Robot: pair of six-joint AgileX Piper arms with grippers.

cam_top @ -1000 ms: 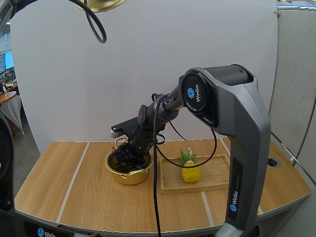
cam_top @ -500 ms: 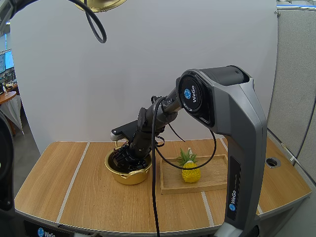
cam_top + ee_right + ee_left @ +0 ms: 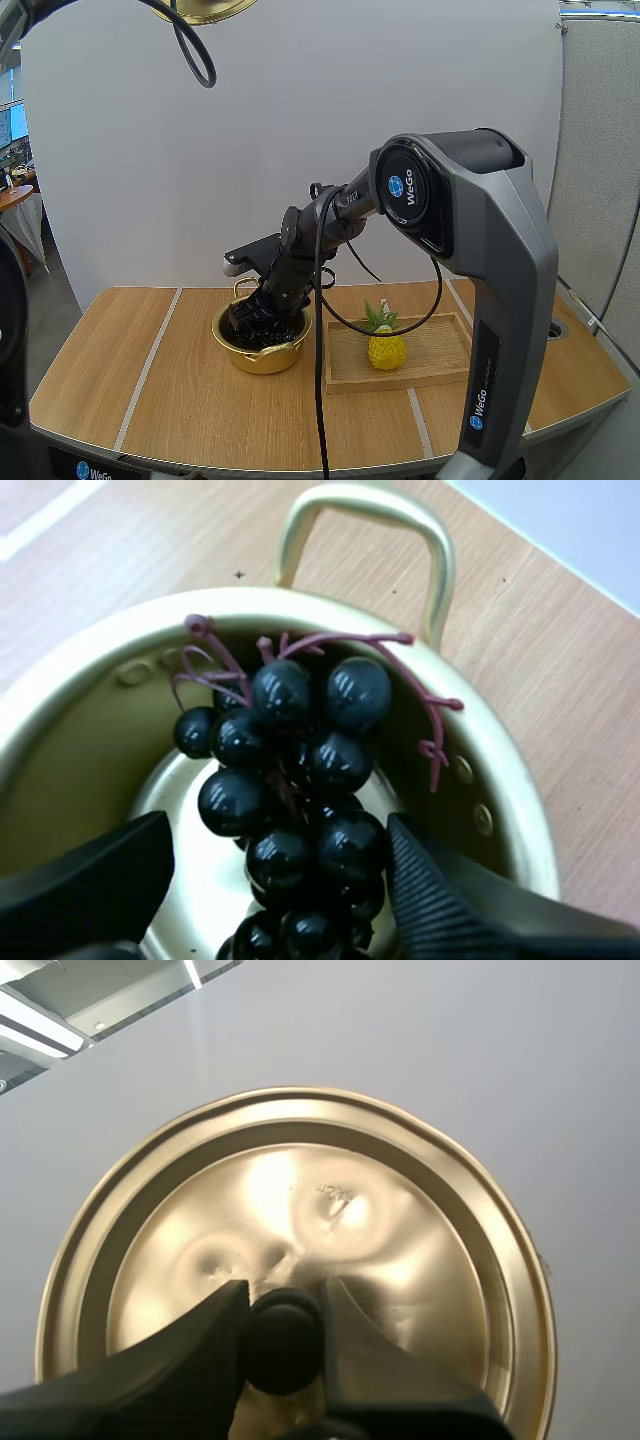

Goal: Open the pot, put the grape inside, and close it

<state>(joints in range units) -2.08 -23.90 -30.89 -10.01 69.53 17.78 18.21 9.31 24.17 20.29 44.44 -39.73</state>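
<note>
Grapes [image 3: 290, 780] lay inside the gold pot [image 3: 480, 810] as my right gripper [image 3: 275, 880] stood wide over them, one black finger on either side of the bunch and neither pinching it. Within the last second my right arm had dipped toward the pot and come up a little again. I took that to mean the drop was made and the second step done, with only the closing left.

My left gripper [image 3: 283, 1310] was clamped on the black knob [image 3: 283, 1345] of the lid [image 3: 400, 1240], holding it high above the table [image 3: 150, 390], well apart from the pot.

The bunch was dark, glossy and nearly black, its round berries crowded together, with a thin reddish stem curling against the pot's inner wall below one handle. To the pot's right, a toy pineapple [image 3: 386, 350] stood on the wooden tray [image 3: 440, 370].
</note>
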